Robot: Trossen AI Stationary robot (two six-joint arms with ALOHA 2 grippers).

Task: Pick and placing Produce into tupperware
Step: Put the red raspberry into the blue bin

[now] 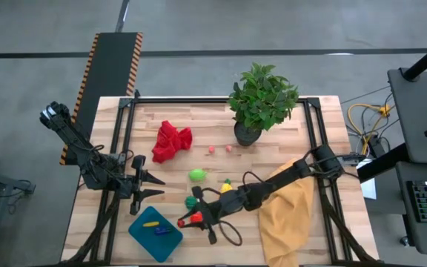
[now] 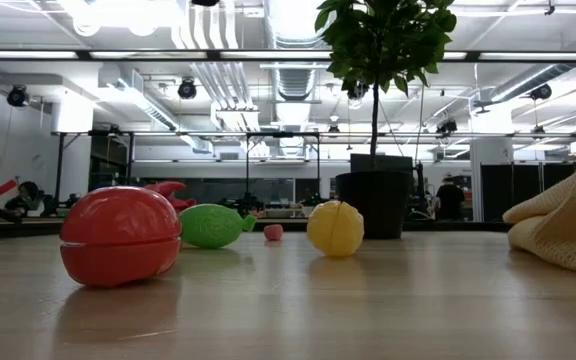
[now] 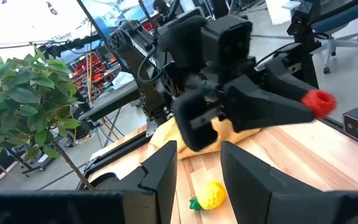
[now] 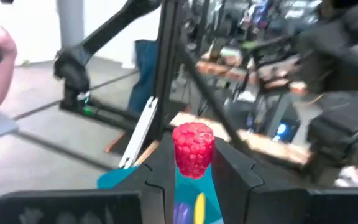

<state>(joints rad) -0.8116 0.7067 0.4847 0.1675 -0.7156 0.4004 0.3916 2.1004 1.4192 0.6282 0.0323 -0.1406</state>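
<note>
Red raspberry (image 4: 193,149) pinched between the right gripper (image 1: 196,218) fingers, up off the table, just beside the near-right corner of the teal container (image 1: 155,233). Same berry (image 3: 319,102) seen from the left wrist, clamped at the tips of the opposite arm's fingers. Container down at the front edge of the table (image 1: 288,133), left of centre, already carrying a yellow piece (image 1: 153,223) and a purple piece (image 1: 161,231).

Still loose on the wood: bright green piece (image 1: 197,175) mid-table, dark green piece (image 1: 191,201) right next to the right gripper, yellow pineapple (image 1: 227,186) close against the right arm, two tiny pink bits (image 1: 219,149) farther back near the plant pot. From table height, a big red piece (image 2: 120,236) up close on the left, bright green one (image 2: 211,226) behind it, a pink bit (image 2: 273,232), then the pineapple (image 2: 335,228).

Left gripper (image 1: 145,186) hanging over the left side of the table, behind the container, fingers (image 3: 160,177) parted with a clear gap, holding nothing.

Red cloth (image 1: 170,141) bunched at back left, potted plant (image 1: 262,100) at back centre, mustard cloth (image 1: 291,211) draped over the right front under the right arm.
</note>
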